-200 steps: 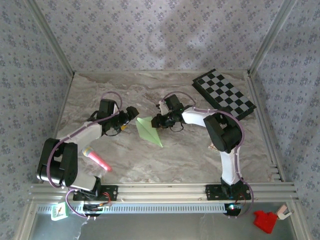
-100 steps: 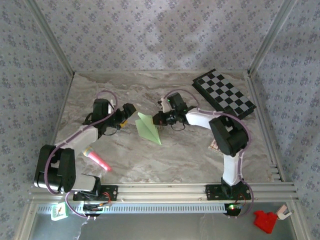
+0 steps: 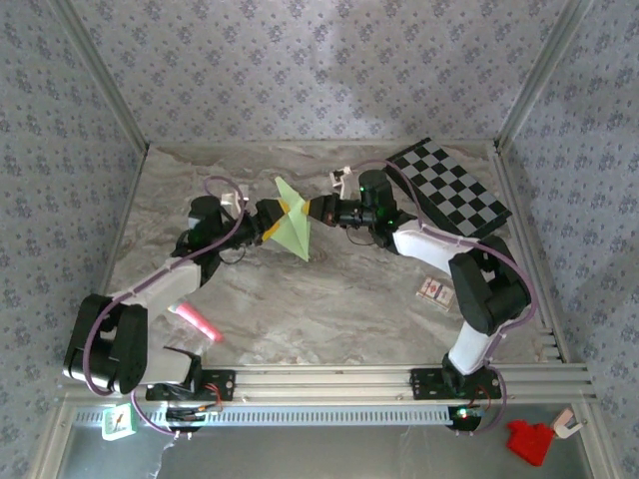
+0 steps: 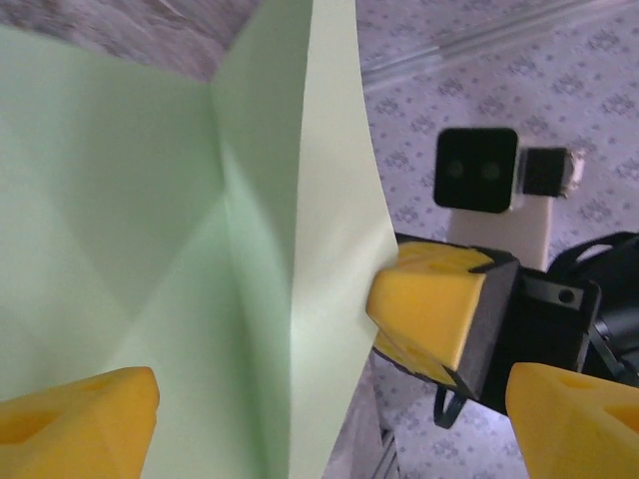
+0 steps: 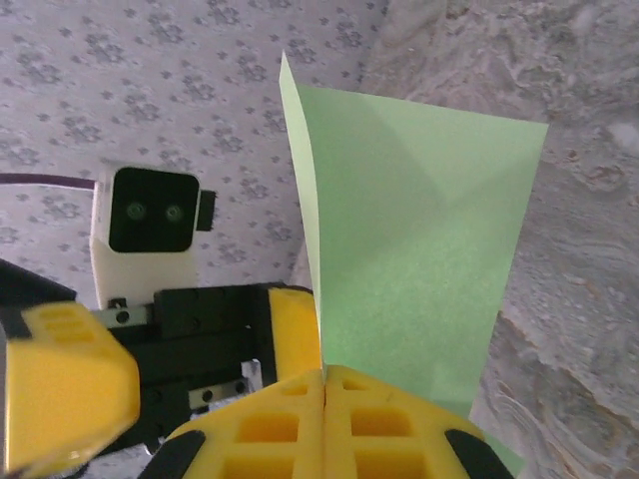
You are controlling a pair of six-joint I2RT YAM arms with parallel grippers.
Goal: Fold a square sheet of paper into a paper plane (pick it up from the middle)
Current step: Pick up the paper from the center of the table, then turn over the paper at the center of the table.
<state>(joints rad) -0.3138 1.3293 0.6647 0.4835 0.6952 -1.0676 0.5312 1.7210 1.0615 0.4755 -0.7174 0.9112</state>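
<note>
Paper plane (image 3: pixel 293 228) looks light, floppy, crease-prone; right tool (image 5: pixel 324 384) clamped on its edge, left tool (image 4: pixel 329 429) jaws apart close by; best pinched gently along centre crease.

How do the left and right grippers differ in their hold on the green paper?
The left gripper is open, jaws wide apart either side of the paper plane; the right gripper is shut, pinching the plane's edge. The left grips nothing; the right holds the plane up. Both have yellow fingers and face each other.
</note>
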